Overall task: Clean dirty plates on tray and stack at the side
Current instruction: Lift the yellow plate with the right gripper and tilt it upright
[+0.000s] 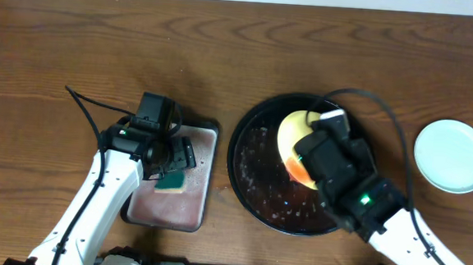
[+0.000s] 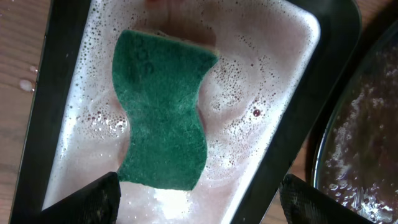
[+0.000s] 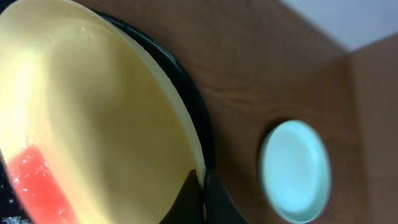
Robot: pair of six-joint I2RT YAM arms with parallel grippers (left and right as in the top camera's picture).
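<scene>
The yellow plate (image 1: 293,129) with a red sauce smear is held tilted above the black tray (image 1: 247,162). My right gripper (image 1: 322,142) is shut on its rim; in the right wrist view the fingers (image 3: 200,190) pinch the yellow plate's (image 3: 93,124) edge. A clean pale blue-green plate (image 1: 452,155) lies on the tabletop to the right and also shows in the right wrist view (image 3: 295,171). My left gripper (image 2: 199,202) is open above the green sponge (image 2: 165,118), which lies in foamy water in the metal pan (image 2: 292,124). The other blue-green plate is out of view.
The metal pan (image 1: 207,143) stands left of the tray, with the sponge (image 1: 170,180) in it. The tray's wet floor (image 2: 364,149) shows at the right of the left wrist view. Bare wood tabletop (image 1: 226,41) lies behind.
</scene>
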